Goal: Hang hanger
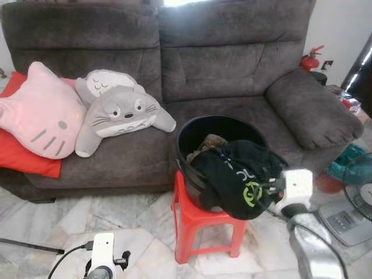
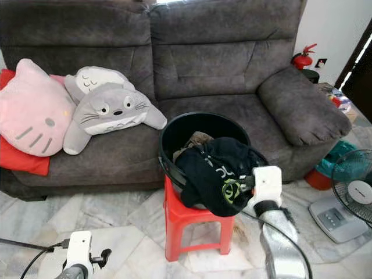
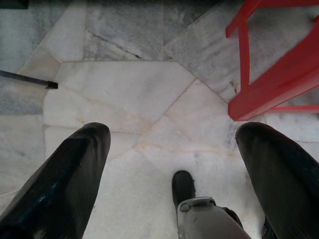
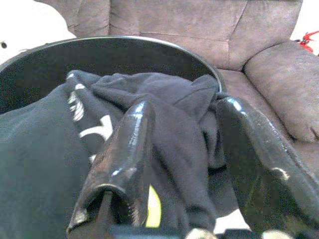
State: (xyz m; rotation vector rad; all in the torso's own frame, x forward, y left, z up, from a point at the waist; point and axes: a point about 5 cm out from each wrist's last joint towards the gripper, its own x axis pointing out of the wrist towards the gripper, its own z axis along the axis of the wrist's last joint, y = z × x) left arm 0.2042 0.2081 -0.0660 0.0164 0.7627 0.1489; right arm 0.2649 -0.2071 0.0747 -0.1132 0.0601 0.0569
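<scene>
No hanger is in sight; a black garment (image 2: 218, 174) drapes over the bucket (image 2: 174, 136) on the red stool (image 2: 192, 224). The right gripper (image 4: 184, 149), jaws spread, straddles a fold. Closing deep should avoid slipping. The left gripper (image 3: 172, 164) hangs released beside the stool.

Head stereo high over sofa (image 1: 232, 64); wrist views close, left downward, right nearly level.

The sofa (image 1: 232, 64) is matt grey cloth with a soft nap. 2 plush cushions (image 1: 116, 113) look fuzzy. The stool (image 1: 200, 224) is smooth red plastic, slightly glossy. The tub (image 1: 200, 131) is glossy black plastic, and the shirt (image 1: 238, 174) over its rim is matt black cloth. The floor (image 3: 124, 94) is polished, veined marble. The right tool's fingers (image 4: 124, 154) are shiny black.
</scene>
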